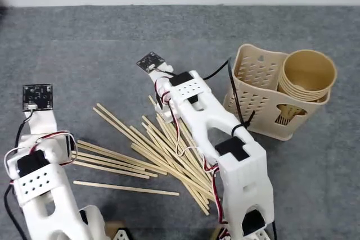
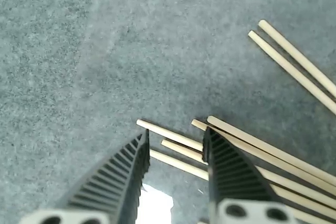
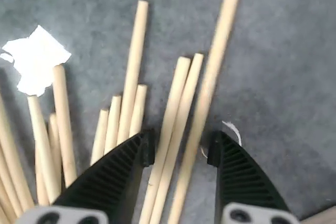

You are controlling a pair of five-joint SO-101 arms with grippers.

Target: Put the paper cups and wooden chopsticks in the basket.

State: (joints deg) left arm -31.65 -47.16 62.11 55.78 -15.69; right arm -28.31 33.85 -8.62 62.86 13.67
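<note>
Many wooden chopsticks point(image 1: 147, 149) lie scattered on the grey mat between the two arms. A beige basket point(image 1: 254, 103) stands at the right and holds a stack of paper cups point(image 1: 308, 72). My right gripper point(image 3: 181, 142) is open and low over the pile's far end, its fingers point(image 3: 137, 156) straddling three chopsticks point(image 3: 176, 114). My left gripper point(image 2: 176, 140) is open at the pile's left side, with the ends of a few chopsticks point(image 2: 181, 148) between its fingers point(image 2: 223, 158).
One chopstick point(image 1: 126, 188) lies apart near the front. A white patch of glare shows among the sticks by the right gripper. The right arm point(image 1: 216, 133) stretches across the pile, close to the basket. Bare mat point(image 1: 84, 43) spreads at the back left.
</note>
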